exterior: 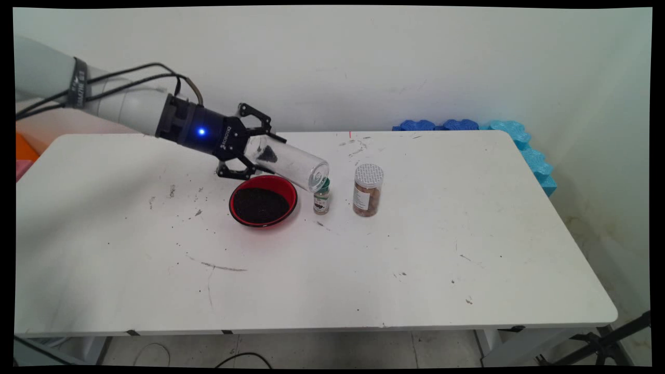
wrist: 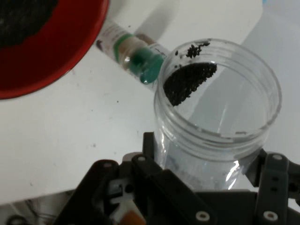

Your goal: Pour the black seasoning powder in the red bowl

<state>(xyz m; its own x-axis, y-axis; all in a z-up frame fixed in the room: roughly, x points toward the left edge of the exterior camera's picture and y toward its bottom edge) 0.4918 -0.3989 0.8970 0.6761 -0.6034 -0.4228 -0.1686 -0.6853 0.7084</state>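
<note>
Two fingers of the gripper (exterior: 254, 148) are clamped on a clear jar (exterior: 291, 165), gripping it near its open end. The jar lies tilted, almost on its side, with its closed base pointing right and a little downward. It hangs above the table (exterior: 415, 259), over the far right rim of the red bowl (exterior: 263, 201). A small clump of black grains (wrist: 187, 82) clings to the jar's inner wall (a few loose grains sit beside it), and the rest of the jar looks empty.

The bowl sits on the table just below the gripper, filled with the same dark grains. Just right of it stands a small bottle (exterior: 321, 197) with a green cap; the jar's base is by that cap, and whether they touch cannot be told. Further right, apart from the bottle, stands a taller container (exterior: 368, 190) with a white lid and brown contents. Blue foam (exterior: 524, 145) lines the table's far right corner.
</note>
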